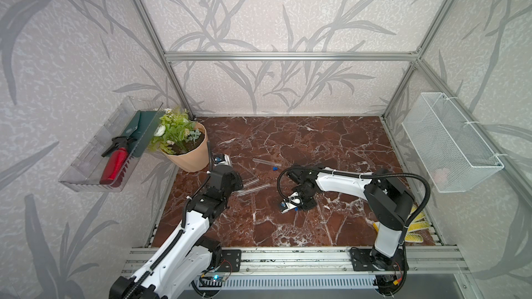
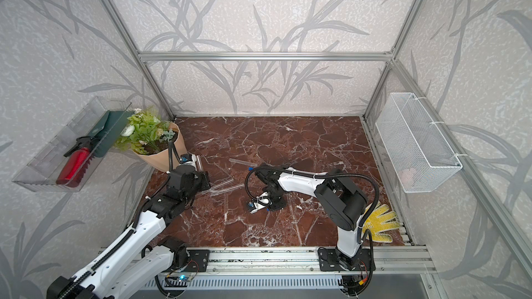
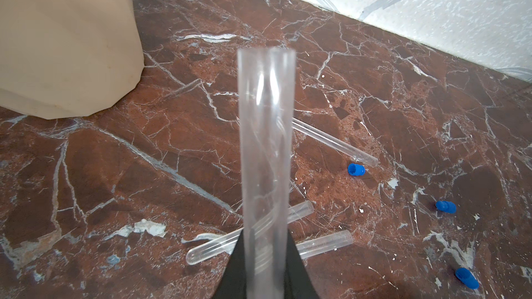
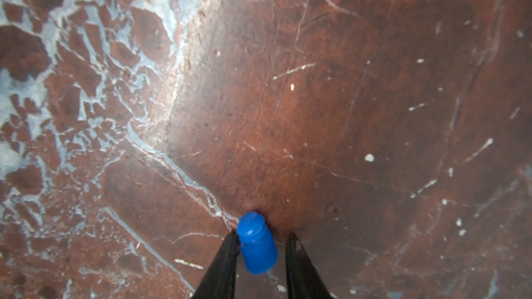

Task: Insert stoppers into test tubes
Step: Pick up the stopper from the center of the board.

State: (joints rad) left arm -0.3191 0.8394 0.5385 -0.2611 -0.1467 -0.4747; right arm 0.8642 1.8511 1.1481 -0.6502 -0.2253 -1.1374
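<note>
While left end effector (image 3: 266, 257) clenches a tube (image 3: 266, 139), downturned right end effector (image 4: 261, 238) straddles stopper (image 4: 257, 250), seemingly unclamped.

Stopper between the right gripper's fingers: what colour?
Bright blue stopper; clearest in the right wrist view.

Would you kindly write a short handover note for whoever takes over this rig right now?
Left pincer: shut on one test tube, its mouth unplugged.
Right pincer: open, low over the marble table, fingers either side of a blue stopper; one finger touches it, not yet gripped.
Three other tubes lie on the table, with three loose stoppers.
Done: no tube stoppered.
Left: grip this stopper, plug the held tube, then do the other three.
</note>
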